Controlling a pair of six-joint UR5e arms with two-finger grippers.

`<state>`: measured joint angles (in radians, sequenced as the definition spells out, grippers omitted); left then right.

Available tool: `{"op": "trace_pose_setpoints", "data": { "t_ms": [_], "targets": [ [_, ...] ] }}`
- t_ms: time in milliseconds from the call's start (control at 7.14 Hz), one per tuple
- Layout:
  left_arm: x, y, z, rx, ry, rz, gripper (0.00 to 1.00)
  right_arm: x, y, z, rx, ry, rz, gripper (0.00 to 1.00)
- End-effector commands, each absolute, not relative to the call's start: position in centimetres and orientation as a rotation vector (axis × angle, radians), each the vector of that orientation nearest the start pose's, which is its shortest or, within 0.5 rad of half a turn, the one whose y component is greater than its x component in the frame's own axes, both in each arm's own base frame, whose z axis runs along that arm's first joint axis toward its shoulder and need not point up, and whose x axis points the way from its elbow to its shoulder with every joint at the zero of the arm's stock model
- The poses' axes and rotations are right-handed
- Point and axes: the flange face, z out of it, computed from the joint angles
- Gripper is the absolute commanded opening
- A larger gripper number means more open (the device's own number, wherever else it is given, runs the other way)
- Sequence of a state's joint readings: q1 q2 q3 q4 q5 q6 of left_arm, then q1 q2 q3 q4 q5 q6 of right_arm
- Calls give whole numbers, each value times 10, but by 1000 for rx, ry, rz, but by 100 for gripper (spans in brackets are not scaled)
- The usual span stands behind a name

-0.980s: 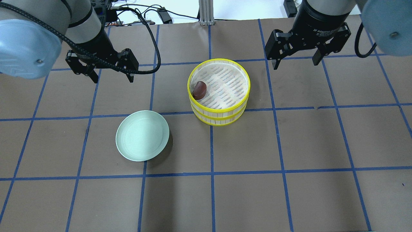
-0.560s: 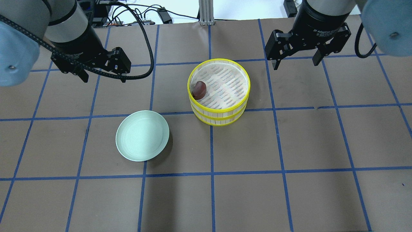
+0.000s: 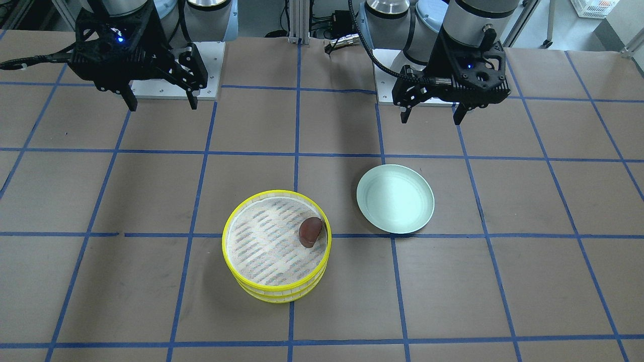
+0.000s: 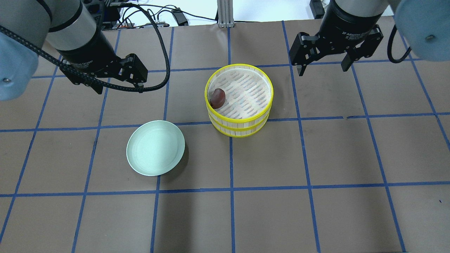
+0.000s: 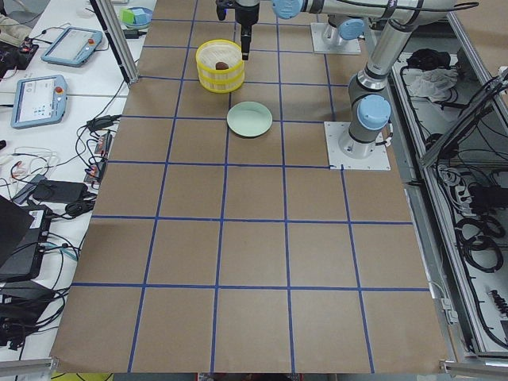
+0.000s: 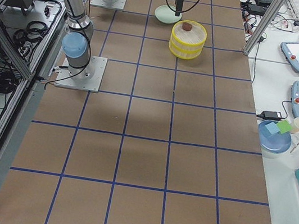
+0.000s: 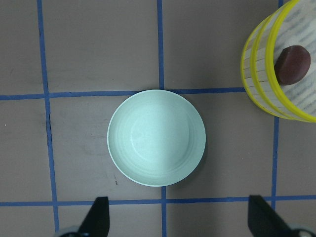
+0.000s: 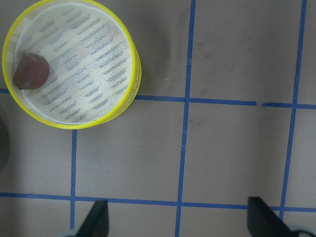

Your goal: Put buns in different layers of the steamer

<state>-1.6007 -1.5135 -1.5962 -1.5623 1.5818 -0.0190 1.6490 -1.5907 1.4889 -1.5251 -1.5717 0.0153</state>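
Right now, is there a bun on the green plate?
No, the green plate is bare; the brown bun sits in the top steamer tray.

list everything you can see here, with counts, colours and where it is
steamer layers: 2, yellow rims, pale slatted sides, stacked at mid table
bun: 1, dark reddish-brown, in the top layer by its rim; no other bun shows
plate: 1, pale green, empty, on the robot's left of the stack
table: 1, brown with a blue tape grid
teach pendants: 2, blue-edged, on the side bench
left gripper: 1, black, open, empty, above the table
right gripper: 1, black, open, empty, above the table
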Motion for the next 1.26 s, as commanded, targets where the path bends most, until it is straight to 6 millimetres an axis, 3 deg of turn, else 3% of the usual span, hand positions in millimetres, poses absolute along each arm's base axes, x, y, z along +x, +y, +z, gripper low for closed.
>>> {"op": "trace_pose_setpoints", "data": {
  "t_ms": [0,1120],
  "targets": [
    [-146,-467,503,5,3131,-58,100,171,-475,533,-99,3138,-84,100],
    [-143,-471,492,-14,3140,-22,100,171,-475,533,-99,3138,-84,100]
  ]
}}
